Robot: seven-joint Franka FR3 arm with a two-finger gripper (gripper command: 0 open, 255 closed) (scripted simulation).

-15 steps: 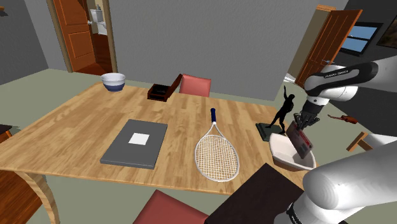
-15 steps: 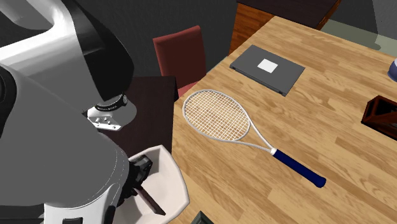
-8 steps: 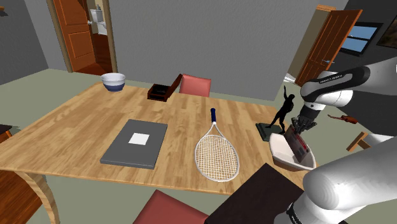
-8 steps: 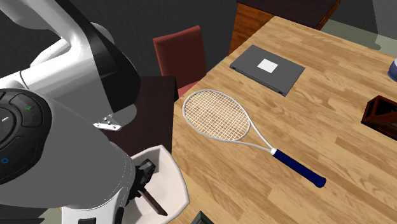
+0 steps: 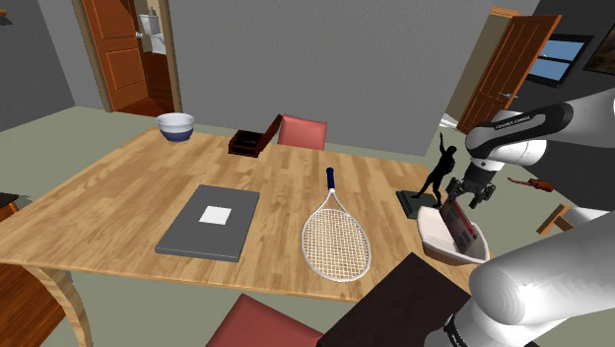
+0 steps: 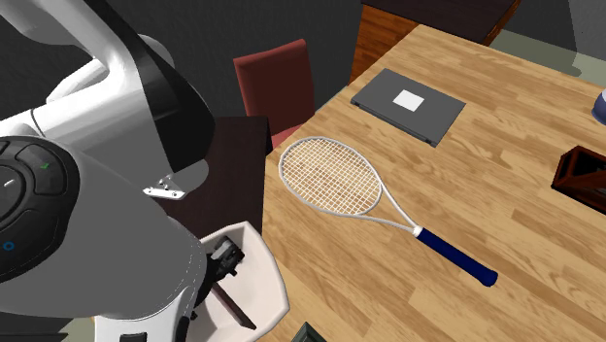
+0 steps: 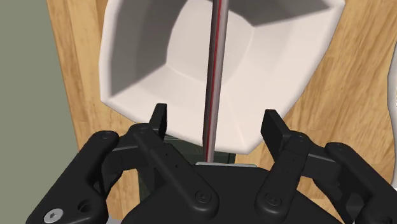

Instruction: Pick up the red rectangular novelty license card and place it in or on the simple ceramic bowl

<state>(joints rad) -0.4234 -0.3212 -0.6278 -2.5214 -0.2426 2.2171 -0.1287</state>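
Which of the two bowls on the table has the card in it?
The angular white bowl below the gripper; the card stands inside it. The round blue-based bowl sits at the far corner of the table.

a home dining room, with wooden table, red chairs, wooden doors and a tennis racket

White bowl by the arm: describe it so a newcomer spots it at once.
On the wooden table, look at the shoulder view's right end, beyond the tennis racket and just in front of the black figurine. The bowl there is white with angular, faceted walls and a thin red card standing in it; the far-corner bowl is round, blue-based.
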